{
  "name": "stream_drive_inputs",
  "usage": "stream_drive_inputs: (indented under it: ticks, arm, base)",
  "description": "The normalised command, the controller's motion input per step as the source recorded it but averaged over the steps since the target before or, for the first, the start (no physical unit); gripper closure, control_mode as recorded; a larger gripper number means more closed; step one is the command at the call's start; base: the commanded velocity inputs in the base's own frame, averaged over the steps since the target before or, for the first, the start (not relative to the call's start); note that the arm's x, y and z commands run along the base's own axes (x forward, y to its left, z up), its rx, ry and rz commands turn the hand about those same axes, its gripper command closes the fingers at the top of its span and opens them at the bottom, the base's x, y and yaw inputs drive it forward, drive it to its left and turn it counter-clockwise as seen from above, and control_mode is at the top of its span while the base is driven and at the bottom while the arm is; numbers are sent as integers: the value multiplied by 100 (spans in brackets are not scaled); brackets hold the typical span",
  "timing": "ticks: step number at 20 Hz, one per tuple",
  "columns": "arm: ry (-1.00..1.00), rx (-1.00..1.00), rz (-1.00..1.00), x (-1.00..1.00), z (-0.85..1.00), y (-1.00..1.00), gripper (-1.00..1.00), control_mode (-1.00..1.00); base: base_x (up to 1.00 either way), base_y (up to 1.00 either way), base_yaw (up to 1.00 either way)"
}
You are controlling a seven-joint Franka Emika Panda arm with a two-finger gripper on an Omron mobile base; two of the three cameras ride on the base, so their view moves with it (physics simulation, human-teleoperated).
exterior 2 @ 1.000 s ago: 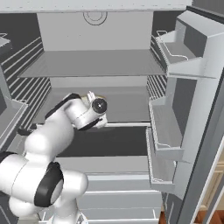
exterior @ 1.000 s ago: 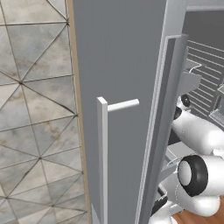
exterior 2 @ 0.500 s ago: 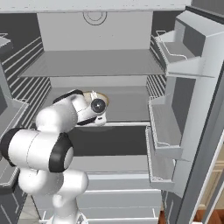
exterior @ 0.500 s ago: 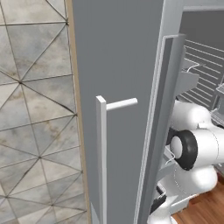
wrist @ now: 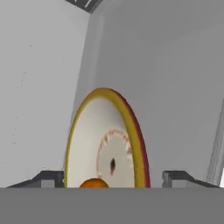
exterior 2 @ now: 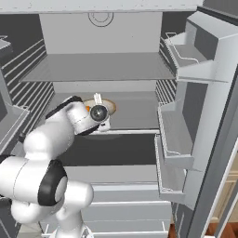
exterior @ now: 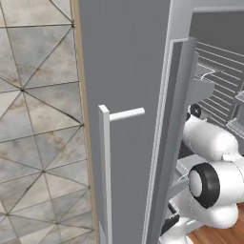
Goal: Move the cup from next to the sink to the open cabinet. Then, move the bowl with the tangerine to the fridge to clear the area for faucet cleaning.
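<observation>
One bowl [wrist: 105,144] holds one tangerine [wrist: 93,183], and it sits in one fridge [exterior 2: 121,69]. The right fridge door carries three door bins [exterior 2: 174,139], and the left door shows one handle [exterior: 106,167].

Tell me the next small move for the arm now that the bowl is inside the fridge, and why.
Probably draw the gripper straight back out of the fridge. The jaws stand wide on either side of the bowl, which sits on the shelf with the tangerine in it, so the placing looks done.
</observation>
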Motion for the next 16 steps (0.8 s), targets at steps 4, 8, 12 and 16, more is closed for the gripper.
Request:
stream_drive_inputs:
  ticks: [4,8,12,16]
  arm:
    - [0,8,-18,-96,100,-12,-100,-100]
    - [8,10,-18,-100,100,-30,-100,-100]
    - [28,8,-10,-100,100,-43,-100,-100]
    - [40,6,-8,-100,100,-31,-100,-100]
  base:
    - [0,0,0]
    - [0,0,0]
    - [0,0,0]
    - [0,0,0]
